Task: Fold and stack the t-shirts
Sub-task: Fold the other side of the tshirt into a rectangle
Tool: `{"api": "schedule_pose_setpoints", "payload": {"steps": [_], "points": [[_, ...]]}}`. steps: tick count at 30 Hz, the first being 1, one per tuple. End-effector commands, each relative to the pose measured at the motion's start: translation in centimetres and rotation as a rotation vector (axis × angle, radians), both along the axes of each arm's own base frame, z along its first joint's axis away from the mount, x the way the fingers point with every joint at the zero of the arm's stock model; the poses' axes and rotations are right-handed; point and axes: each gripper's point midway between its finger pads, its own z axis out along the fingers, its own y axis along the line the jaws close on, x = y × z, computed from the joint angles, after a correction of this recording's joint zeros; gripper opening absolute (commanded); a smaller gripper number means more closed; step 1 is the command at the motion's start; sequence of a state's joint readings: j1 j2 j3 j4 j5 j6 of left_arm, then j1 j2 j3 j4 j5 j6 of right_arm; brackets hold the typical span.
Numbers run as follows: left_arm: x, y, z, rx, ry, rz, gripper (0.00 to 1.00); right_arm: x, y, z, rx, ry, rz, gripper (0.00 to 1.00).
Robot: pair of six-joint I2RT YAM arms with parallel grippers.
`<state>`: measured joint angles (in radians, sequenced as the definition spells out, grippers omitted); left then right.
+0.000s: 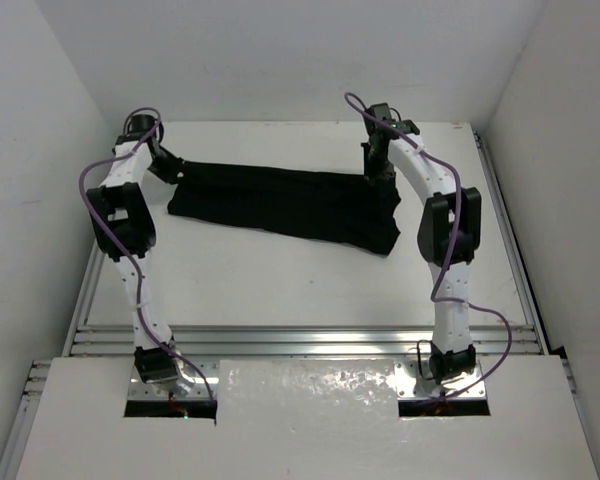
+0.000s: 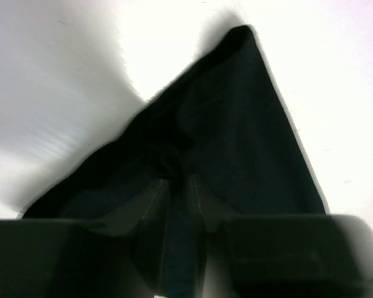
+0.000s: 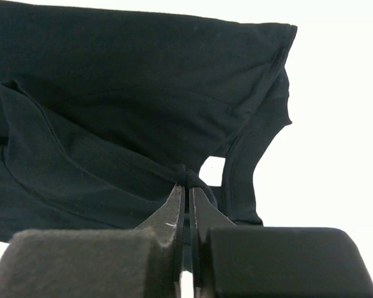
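Observation:
The one black t-shirt (image 1: 285, 205) hangs stretched in a long band across the far half of the white table. My left gripper (image 1: 176, 175) is shut on its left end; in the left wrist view the t-shirt (image 2: 236, 136) is bunched between the blurred fingers of that gripper (image 2: 178, 180). My right gripper (image 1: 378, 172) is shut on the shirt's right end. In the right wrist view a fold of the t-shirt (image 3: 143, 93) is pinched at the tips of the right gripper (image 3: 188, 185), with a sleeve hanging to the right. No neck label shows.
White walls (image 1: 40, 150) enclose the table on the left, far and right sides. An aluminium rail (image 1: 300, 340) runs along the near table edge, with a white board (image 1: 310, 420) over the arm bases. Purple cables loop along both arms.

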<state>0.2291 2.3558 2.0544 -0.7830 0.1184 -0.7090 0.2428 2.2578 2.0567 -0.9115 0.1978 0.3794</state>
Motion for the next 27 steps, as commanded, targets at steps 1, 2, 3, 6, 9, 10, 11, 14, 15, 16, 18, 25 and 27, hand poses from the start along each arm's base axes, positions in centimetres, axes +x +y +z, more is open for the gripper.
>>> {"api": "schedule_pose_setpoints", "payload": {"steps": [1,2,3,6,9,10,11,14,15,16,18,25,27], "points": [[2.0,-0.6,2.3,0.041,-0.086,-0.036,0.24,1.7,-0.7,0.4,-0.008,-0.045,0.001,0.04],[2.0,-0.7,2.5,0.044,-0.09,-0.04,0.34,1.7,-0.9,-0.1,-0.008,-0.031,0.0,0.12],[2.0,-0.4,2.7,0.068,-0.085,-0.03,0.52,1.8,-1.0,-0.1,-0.01,-0.03,-0.004,0.5],[1.4,0.7,4.2,0.128,-0.065,-0.002,0.65,2.1,-1.2,0.8,-0.003,-0.044,-0.029,0.63],[-0.6,2.4,7.0,0.234,-0.041,0.069,0.68,2.9,-1.4,3.7,0.022,-0.099,-0.035,0.65],[-1.0,2.3,7.7,0.253,-0.053,0.069,0.68,2.9,-1.4,4.6,0.027,-0.114,-0.038,0.65],[-2.0,2.1,6.6,0.282,-0.033,0.066,0.68,2.7,-1.2,6.3,0.043,-0.14,-0.034,0.65],[-4.7,0.1,6.6,0.371,0.014,0.025,0.82,-0.2,-1.4,7.4,0.067,-0.144,-0.033,0.92],[-5.5,-0.2,6.2,0.365,0.032,0.019,0.83,-3.1,-2.0,4.0,0.052,-0.047,-0.04,0.99],[-6.1,-0.3,5.4,0.35,0.047,0.011,0.85,-3.7,-2.5,3.6,0.077,-0.06,-0.069,0.99],[-7.2,-0.8,3.4,0.328,0.053,-0.037,0.88,-7.5,-3.1,2.4,0.121,-0.018,-0.088,0.99],[-7.6,-1.1,-1.6,0.291,0.124,-0.087,0.9,-13.1,0.1,-4.1,0.384,0.116,-0.039,0.91],[-7.0,-0.9,-2.4,0.285,0.128,-0.09,0.85,-13.8,0.0,-5.9,0.377,0.16,-0.051,0.91]]}}
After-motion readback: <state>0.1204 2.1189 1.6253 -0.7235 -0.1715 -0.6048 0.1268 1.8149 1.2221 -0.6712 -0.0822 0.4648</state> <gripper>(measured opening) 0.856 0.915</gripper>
